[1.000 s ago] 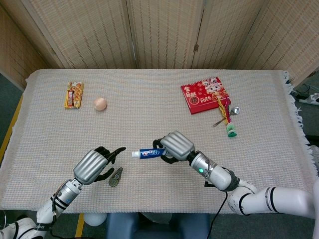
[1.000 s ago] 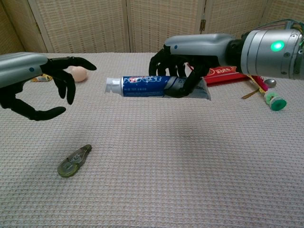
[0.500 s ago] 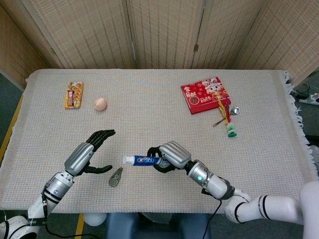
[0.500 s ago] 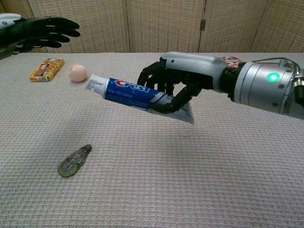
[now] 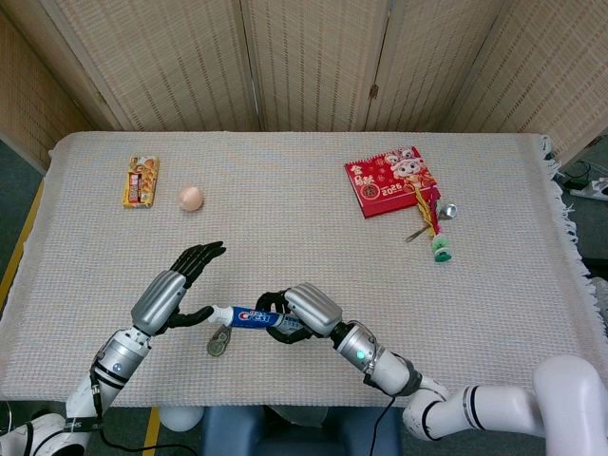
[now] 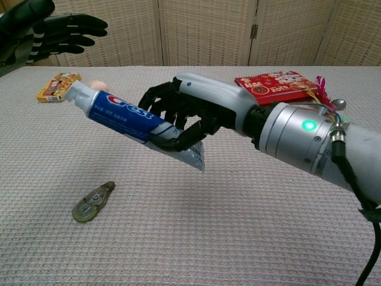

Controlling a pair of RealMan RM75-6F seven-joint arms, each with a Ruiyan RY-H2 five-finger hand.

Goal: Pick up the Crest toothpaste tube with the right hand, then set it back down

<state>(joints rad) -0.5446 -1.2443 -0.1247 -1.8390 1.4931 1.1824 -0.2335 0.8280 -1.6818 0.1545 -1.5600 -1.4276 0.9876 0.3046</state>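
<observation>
The blue and white Crest toothpaste tube [image 6: 122, 113] [image 5: 247, 316] hangs well above the table, cap end up and to the left. My right hand [image 6: 184, 113] [image 5: 306, 312] grips its flat end, fingers wrapped round the tube. My left hand [image 5: 178, 283] [image 6: 41, 33] is raised at the left with its fingers spread and holds nothing. In the head view its thumb lies close to the tube's cap; I cannot tell whether they touch.
A small olive-green correction tape dispenser [image 6: 92, 202] [image 5: 220, 339] lies on the cloth below the tube. An egg [image 5: 191, 198] and a yellow snack pack [image 5: 141, 180] lie far left. A red booklet [image 5: 390, 180] and small trinkets [image 5: 439, 226] lie far right.
My right hand has carried the tube further left and toward the table's near edge, with the cap end tilting upward. My left hand has moved mainly upward.
</observation>
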